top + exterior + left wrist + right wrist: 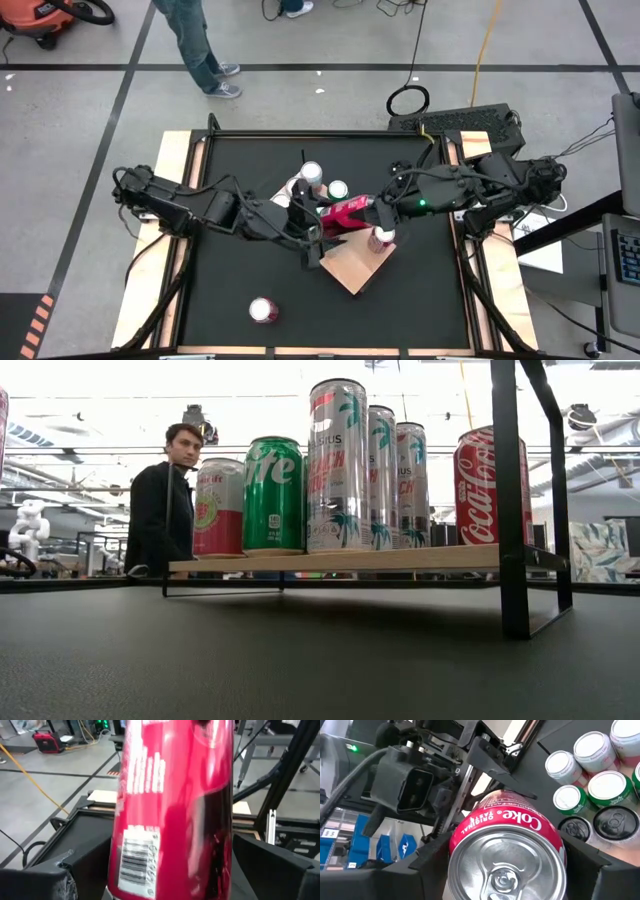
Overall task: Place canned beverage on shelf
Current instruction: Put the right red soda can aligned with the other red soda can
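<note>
A red Coke can [347,211] hangs level between my two grippers, above the shelf [352,268], a tan board. My right gripper [373,210] is shut on the can's top end [507,870]. My left gripper [322,218] is open, and its fingers stand on either side of the can's bottom end [135,870]. Several cans stand upright on the shelf board [340,560]: a pink one [218,505], a green one [272,495], tall silver ones [337,465] and another Coke can [478,485]. Neither gripper shows in the low view. My right gripper pinches the can's side wall just below the top rim [462,837] between its two fingers [592,862]. The fingers come level from the table's right and lie along the can, whose lid faces the wrist. The can is lifted clear above the shelf. My left gripper: I cannot tell whether a finger touches the can.
A loose can [263,310] stands on the black table near its front edge. The shelf's black corner rod [507,500] rises beside the Coke can. One person [200,45] stands beyond the far edge, and another person [165,500] shows behind the shelf.
</note>
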`<move>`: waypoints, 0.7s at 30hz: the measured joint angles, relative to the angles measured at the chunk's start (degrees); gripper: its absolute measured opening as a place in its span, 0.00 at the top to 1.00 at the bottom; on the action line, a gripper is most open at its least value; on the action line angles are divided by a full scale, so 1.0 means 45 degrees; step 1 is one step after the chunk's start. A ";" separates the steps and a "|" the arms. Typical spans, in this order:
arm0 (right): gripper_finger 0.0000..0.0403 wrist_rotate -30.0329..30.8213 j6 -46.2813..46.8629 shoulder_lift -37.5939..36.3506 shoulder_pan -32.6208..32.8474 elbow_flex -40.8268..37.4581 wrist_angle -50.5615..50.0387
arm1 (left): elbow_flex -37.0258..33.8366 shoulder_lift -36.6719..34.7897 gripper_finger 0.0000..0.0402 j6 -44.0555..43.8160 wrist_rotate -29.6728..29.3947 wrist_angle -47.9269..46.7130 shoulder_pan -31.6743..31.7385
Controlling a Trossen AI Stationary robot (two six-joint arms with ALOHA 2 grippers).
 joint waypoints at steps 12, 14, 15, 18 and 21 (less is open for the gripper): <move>0.33 0.0230 -0.0010 0.0000 -0.0006 0.0000 0.0081 | 0.0015 0.0031 0.24 0.0243 -0.0399 -0.0020 0.0061; 0.33 0.0298 0.0004 0.0000 -0.0006 0.0000 0.0090 | 0.0015 0.0031 0.28 0.0241 -0.0404 -0.0019 0.0061; 0.33 0.0298 0.0004 0.0000 -0.0006 0.0000 0.0085 | 0.0015 0.0031 0.29 0.0238 -0.0404 -0.0020 0.0061; 0.33 0.0323 -0.0077 0.0000 -0.0006 0.0000 0.0081 | 0.0015 0.0031 0.29 0.0243 -0.0404 -0.0016 0.0061; 0.30 0.0322 -0.0223 0.0000 -0.0006 0.0000 0.0087 | 0.0015 0.0027 0.28 0.0195 -0.0439 -0.0012 0.0061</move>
